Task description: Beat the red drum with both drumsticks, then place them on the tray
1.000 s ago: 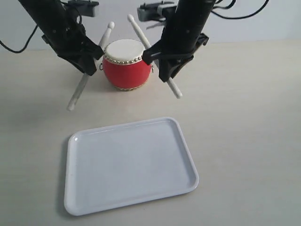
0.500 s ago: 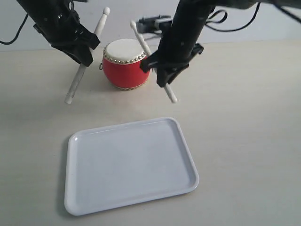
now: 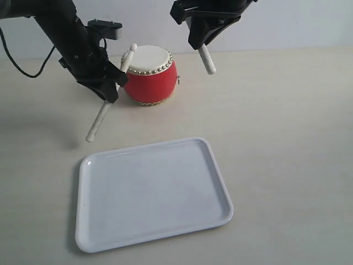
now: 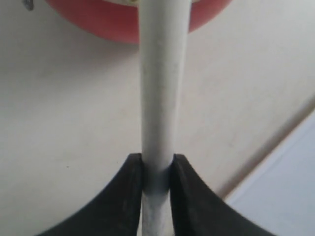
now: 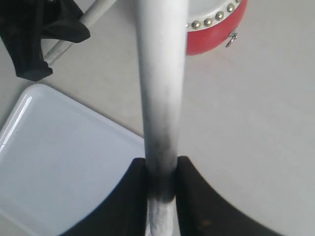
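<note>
Red drum (image 3: 149, 77) near worktop's far edge. My left gripper (image 4: 157, 164) pinches left drumstick (image 3: 105, 113), tip at drumhead rim, mid-beat I judge; right gripper (image 5: 161, 169) pinches right drumstick (image 3: 207, 59) high, probably cocked to strike. Tray (image 3: 154, 193) by front edge

The left gripper (image 4: 157, 164) pinches a pale drumstick (image 4: 162, 88) between its two black fingers (image 4: 129, 184), both pressed against the shaft. The stick runs straight ahead of the pincer to the red drum (image 4: 98, 19). A corner of the white tray (image 4: 285, 191) lies to one side on the beige table (image 4: 64, 108).
</note>
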Robot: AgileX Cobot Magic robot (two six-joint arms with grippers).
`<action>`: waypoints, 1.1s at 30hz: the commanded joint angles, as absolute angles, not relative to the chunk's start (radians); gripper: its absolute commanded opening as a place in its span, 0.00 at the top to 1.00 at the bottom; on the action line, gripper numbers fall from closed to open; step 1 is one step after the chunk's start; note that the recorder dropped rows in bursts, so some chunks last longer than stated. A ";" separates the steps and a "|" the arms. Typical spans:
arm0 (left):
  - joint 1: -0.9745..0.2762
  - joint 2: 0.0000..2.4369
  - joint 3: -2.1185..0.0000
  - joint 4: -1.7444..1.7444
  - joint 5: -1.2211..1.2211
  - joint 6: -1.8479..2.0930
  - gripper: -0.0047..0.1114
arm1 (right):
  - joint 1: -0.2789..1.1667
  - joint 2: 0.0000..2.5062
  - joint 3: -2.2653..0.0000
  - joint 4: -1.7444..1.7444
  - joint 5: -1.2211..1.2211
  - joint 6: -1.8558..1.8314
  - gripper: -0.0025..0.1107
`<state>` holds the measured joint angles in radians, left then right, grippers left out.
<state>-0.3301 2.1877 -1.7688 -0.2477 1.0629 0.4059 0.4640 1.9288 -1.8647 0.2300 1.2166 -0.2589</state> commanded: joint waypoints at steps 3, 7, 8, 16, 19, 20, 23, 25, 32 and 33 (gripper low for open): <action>-0.342 2.293 -1.941 -0.163 1.221 0.339 0.96 | 0.465 1.919 -1.869 0.229 1.221 -0.260 0.98; -0.342 2.275 -1.983 -0.138 1.221 0.279 0.96 | 0.465 1.919 -1.869 0.229 1.221 -0.260 0.98; -0.343 2.247 -1.983 -0.140 1.221 0.279 0.96 | 0.465 1.919 -1.869 0.229 1.221 -0.260 0.98; -0.348 2.067 -1.886 -0.230 1.221 0.346 0.96 | 0.465 1.919 -1.864 0.227 1.221 -0.266 0.98; -0.348 1.925 -1.595 -0.296 1.025 0.420 0.96 | 0.465 1.919 -1.808 0.215 1.221 -0.274 0.98; -0.348 1.877 -1.507 -0.301 0.953 0.426 0.96 | 0.465 1.919 -1.791 0.213 1.221 -0.290 0.98; -0.348 1.672 -1.199 -0.313 0.642 0.426 0.96 | 0.475 1.919 -1.730 0.202 1.221 -0.349 0.98; -0.348 1.572 -1.058 -0.313 0.514 0.431 0.96 | 0.498 1.919 -1.697 0.179 1.221 -0.366 0.98; -0.264 1.207 -0.783 -0.307 0.370 0.433 0.96 | 0.691 1.930 -1.633 0.000 1.221 -0.366 0.98; -0.245 1.166 -0.767 -0.302 0.370 0.433 0.96 | 0.718 1.935 -1.633 -0.028 1.221 -0.366 0.98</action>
